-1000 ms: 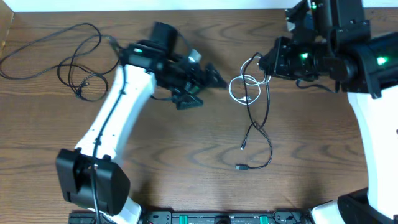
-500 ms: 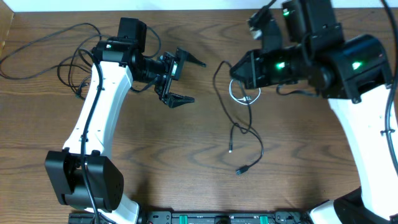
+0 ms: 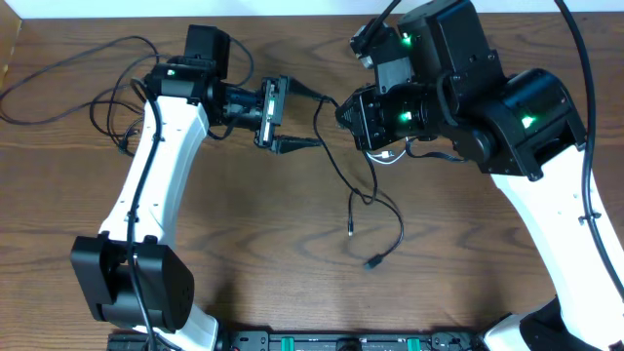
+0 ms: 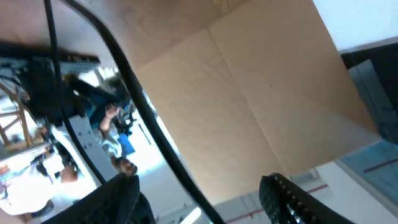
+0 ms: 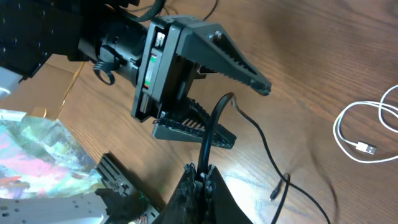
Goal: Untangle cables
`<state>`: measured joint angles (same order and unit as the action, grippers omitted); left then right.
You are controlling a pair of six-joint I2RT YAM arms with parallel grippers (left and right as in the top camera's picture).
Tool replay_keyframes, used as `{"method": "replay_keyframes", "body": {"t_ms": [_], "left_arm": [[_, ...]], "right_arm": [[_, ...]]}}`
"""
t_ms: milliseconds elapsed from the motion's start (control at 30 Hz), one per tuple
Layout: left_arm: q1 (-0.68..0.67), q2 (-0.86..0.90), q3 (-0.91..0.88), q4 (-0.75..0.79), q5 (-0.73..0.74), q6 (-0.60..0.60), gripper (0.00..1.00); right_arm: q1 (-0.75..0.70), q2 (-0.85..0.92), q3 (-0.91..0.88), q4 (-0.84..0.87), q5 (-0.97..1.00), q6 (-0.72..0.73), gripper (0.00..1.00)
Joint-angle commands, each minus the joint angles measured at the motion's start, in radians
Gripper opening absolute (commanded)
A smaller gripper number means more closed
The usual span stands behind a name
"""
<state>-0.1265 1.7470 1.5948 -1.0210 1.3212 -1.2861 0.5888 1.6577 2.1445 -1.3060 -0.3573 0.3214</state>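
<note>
My right gripper [image 5: 204,171] is shut on a long black cable [image 5: 217,109], held above the table. From there the cable arcs up between the fingers of my left gripper [image 3: 320,122], which points right and stands open around it with a gap on either side. In the left wrist view the same black cable [image 4: 155,130] runs slantwise between the two fingers [image 4: 118,199]. Its free part hangs down to the table, ending in a plug [image 3: 374,261]. The white cable [image 3: 385,154] lies coiled under my right arm. A second black cable [image 3: 125,40] lies looped at the far left.
My right arm's bulky body [image 3: 468,88] hangs over the table's upper right. The left arm [image 3: 146,195] stretches diagonally over the left half. A rail with connectors [image 3: 341,341] runs along the front edge.
The right arm moved left and carried the black cable in between the left gripper's fingers. The left gripper swung back and turned to face right, and its jaws have narrowed.
</note>
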Motion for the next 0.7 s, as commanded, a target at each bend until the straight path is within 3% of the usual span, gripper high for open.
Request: {"method": "replay_keyframes", "body": {"t_ms": [0, 300, 433, 667], "left_arm": [[-0.008, 0.002, -0.004, -0.002, 0.120, -0.014, 0.66], [-0.009, 0.002, -0.004, -0.002, 0.190, -0.018, 0.57], [-0.009, 0.002, -0.004, -0.002, 0.189, -0.021, 0.43], [-0.008, 0.002, -0.004, -0.002, 0.180, -0.023, 0.33]], "right_arm": [[0.006, -0.002, -0.001, 0.002, 0.019, -0.008, 0.01], [0.016, -0.002, -0.001, 0.002, 0.018, -0.008, 0.01], [0.025, -0.002, -0.001, 0.001, 0.018, -0.008, 0.01], [0.028, -0.002, -0.001, -0.004, 0.018, -0.008, 0.01]]}}
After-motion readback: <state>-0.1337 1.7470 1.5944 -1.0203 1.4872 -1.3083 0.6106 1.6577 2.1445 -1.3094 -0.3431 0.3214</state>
